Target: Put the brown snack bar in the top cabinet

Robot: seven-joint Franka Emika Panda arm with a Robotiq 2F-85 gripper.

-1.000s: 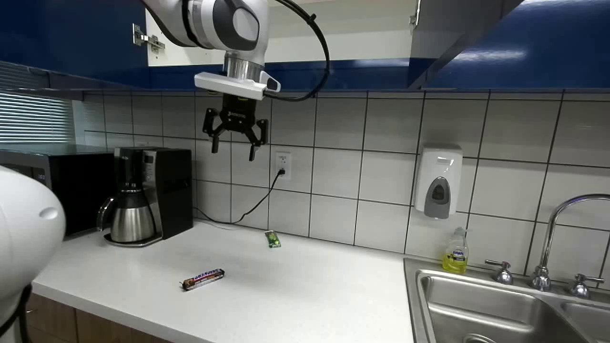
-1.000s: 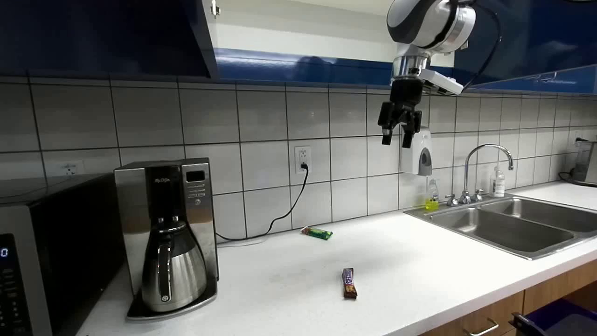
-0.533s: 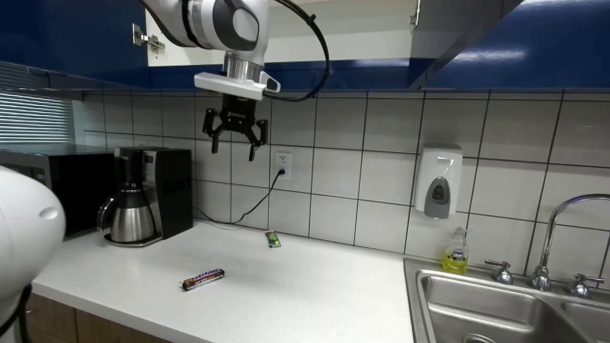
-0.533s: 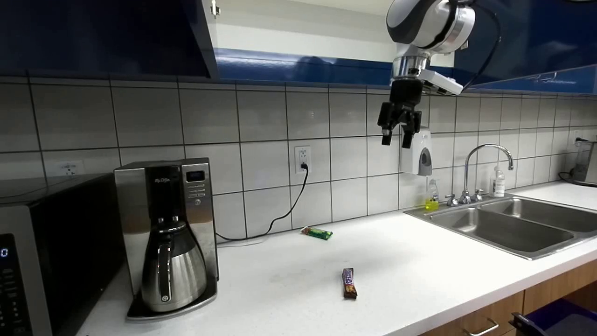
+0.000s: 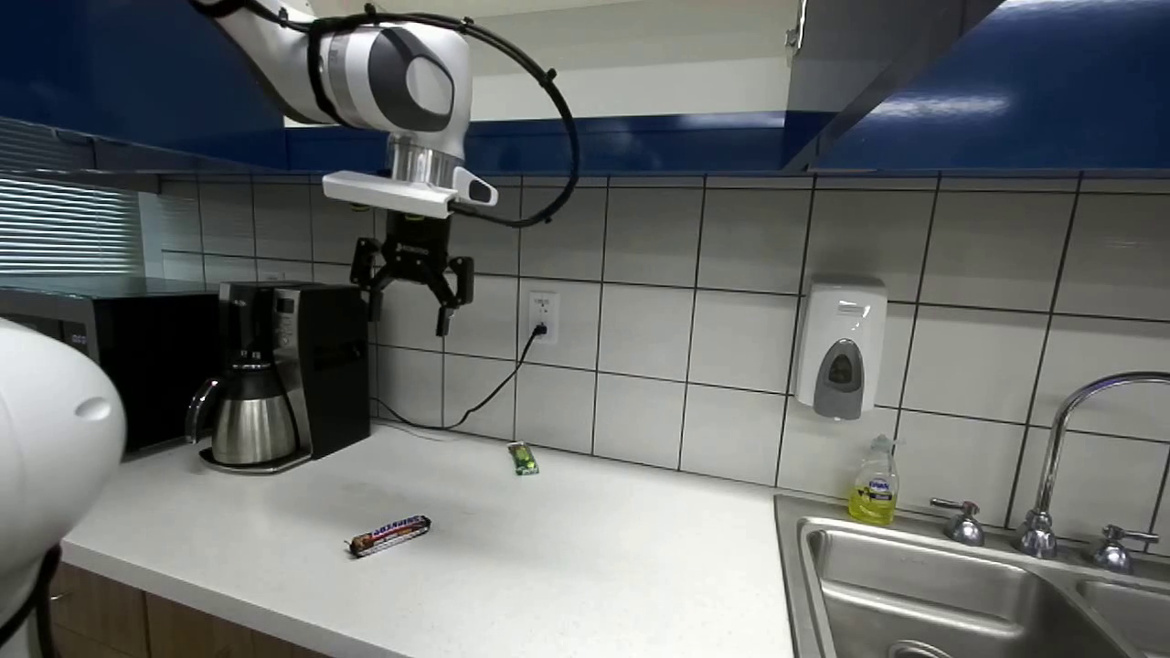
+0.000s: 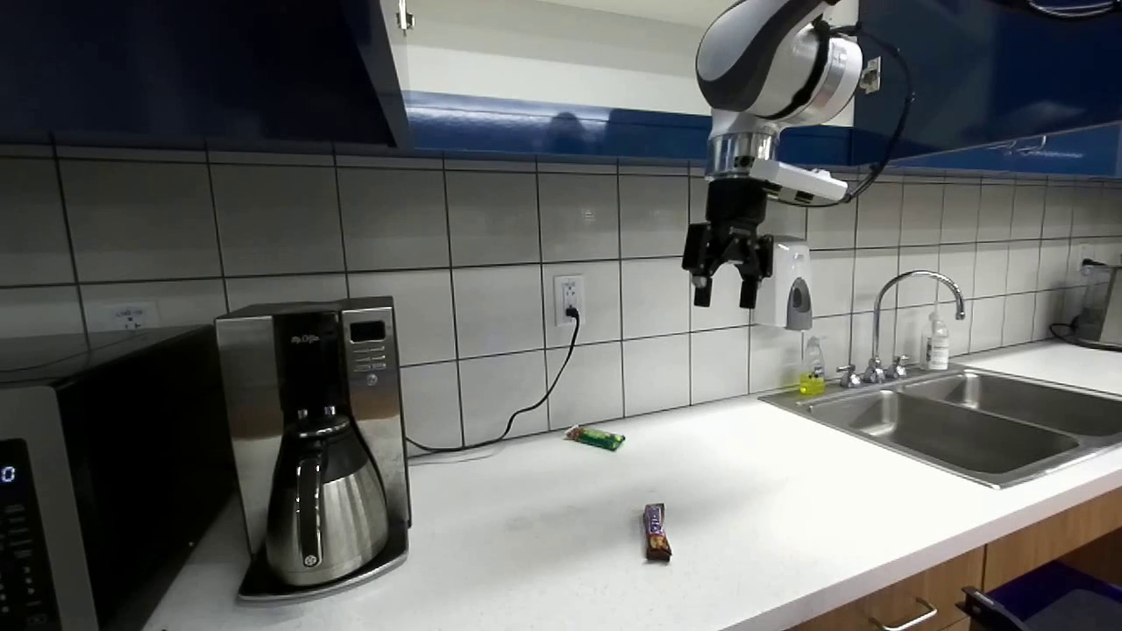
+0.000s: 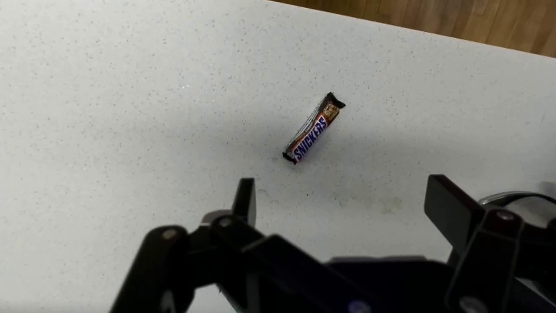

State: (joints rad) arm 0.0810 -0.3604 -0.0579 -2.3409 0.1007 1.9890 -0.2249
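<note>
Nearest in the wrist view, black gripper (image 7: 343,191) above the white countertop (image 7: 108,130), with jaws spread wide and bare surface showing through the gap. Below, well apart from the gripper and flat on the countertop, brown snack bar (image 7: 313,129), lying aslant with SNICKERS lettering uppermost. Closer to the tiled wall (image 6: 491,215) and well apart from the bar, small green packet (image 6: 596,437). To one side, coffee maker (image 6: 311,377) with steel carafe (image 6: 346,521), just beside a dark microwave (image 6: 140,473); behind, black cord (image 6: 527,410) running up to a wall outlet (image 6: 569,294). Toward the opposite end, sink (image 5: 797,567) and faucet (image 5: 1038,535), with yellow soap bottle (image 5: 874,493) at the back ledge and white dispenser (image 5: 841,349) on the tiled wall. Higher up, top cabinet (image 5: 676,144) with white interior and blue doors (image 5: 119,73) swung out; in both exterior views, robot arm (image 5: 398,82) in front, covering part of the opening.

Only in the wrist view, strip of wooden boards (image 7: 434,17) past the countertop's edge, plus a shiny curved metal thing (image 7: 530,209), half hidden by the gripper, unidentifiable. In an exterior view alone, window blinds (image 5: 69,227) beyond the microwave. In an exterior view, too, white pump bottle (image 6: 937,346) near the faucet and, farthest off, part of an appliance (image 6: 1103,302).
</note>
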